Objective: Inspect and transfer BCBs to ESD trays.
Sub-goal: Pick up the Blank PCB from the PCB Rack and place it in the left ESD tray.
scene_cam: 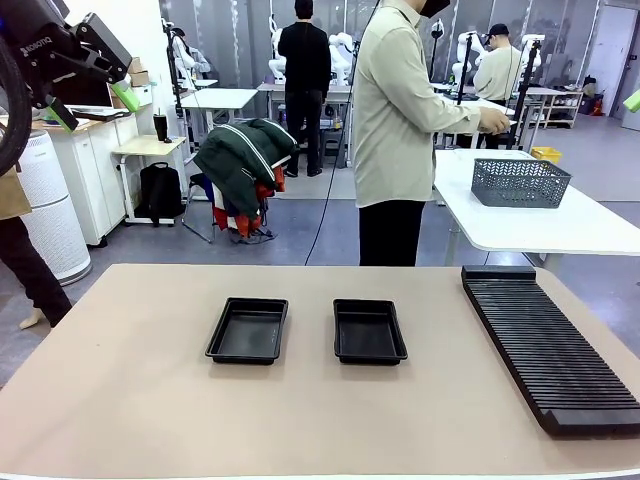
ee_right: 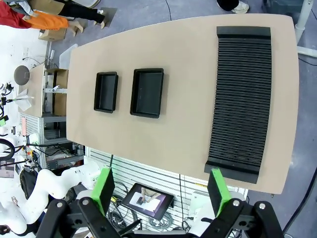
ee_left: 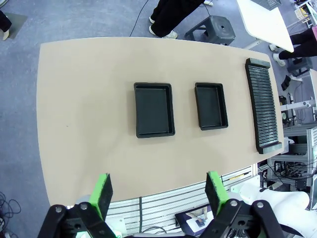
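Observation:
Two empty black ESD trays lie side by side mid-table, the left tray (scene_cam: 248, 330) and the right tray (scene_cam: 369, 331). No BCBs are in view. My left gripper (scene_cam: 93, 104) hangs high at the upper left, open, far from the trays. A green fingertip (scene_cam: 632, 100) of my right gripper pokes in at the right edge. From high above, the left wrist view has my left gripper (ee_left: 159, 193) open, with both trays (ee_left: 154, 109) (ee_left: 211, 105) ahead of it. My right gripper (ee_right: 161, 191) is open too, looking down on the trays (ee_right: 106, 91) (ee_right: 147, 92).
A long black ribbed rack (scene_cam: 550, 345) runs along the table's right side. A person (scene_cam: 400, 120) stands at the far edge, turned toward a white table with a grey mesh basket (scene_cam: 520, 182). A stool (ee_left: 215, 27) stands beyond the far edge.

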`<state>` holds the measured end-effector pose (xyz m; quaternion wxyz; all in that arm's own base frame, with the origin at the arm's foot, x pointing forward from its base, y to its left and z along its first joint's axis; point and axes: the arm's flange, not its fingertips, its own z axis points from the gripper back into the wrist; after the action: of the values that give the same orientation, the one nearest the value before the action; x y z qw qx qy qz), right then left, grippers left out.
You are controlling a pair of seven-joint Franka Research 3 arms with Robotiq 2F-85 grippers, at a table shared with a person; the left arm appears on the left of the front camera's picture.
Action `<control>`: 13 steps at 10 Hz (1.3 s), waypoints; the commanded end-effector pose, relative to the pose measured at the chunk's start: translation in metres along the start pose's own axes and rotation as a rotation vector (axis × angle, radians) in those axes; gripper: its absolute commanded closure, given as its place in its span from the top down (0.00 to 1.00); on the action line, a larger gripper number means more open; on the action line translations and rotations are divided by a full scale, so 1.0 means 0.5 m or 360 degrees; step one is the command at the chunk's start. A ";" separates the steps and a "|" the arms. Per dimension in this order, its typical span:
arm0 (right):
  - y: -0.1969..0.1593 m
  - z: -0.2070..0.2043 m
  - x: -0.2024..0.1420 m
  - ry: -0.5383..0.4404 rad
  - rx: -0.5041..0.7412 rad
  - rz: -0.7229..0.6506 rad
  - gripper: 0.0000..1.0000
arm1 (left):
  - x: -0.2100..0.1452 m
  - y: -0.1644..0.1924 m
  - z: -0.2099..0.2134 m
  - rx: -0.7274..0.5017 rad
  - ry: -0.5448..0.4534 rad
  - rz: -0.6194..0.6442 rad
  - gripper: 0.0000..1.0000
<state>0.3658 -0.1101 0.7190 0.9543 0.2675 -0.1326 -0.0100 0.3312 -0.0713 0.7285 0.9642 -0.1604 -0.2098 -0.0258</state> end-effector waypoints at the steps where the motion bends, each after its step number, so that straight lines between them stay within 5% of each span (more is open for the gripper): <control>1: 0.001 0.000 0.002 -0.0003 0.0007 0.0010 1.00 | 0.000 0.001 0.000 0.0000 0.0000 0.0003 1.00; 13: 0.001 0.000 0.002 -0.0003 0.0007 0.0010 1.00 | 0.000 0.001 0.000 0.0000 0.0000 0.0003 1.00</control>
<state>0.3658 -0.1101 0.7190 0.9543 0.2675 -0.1326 -0.0099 0.3312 -0.0713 0.7285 0.9642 -0.1604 -0.2098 -0.0258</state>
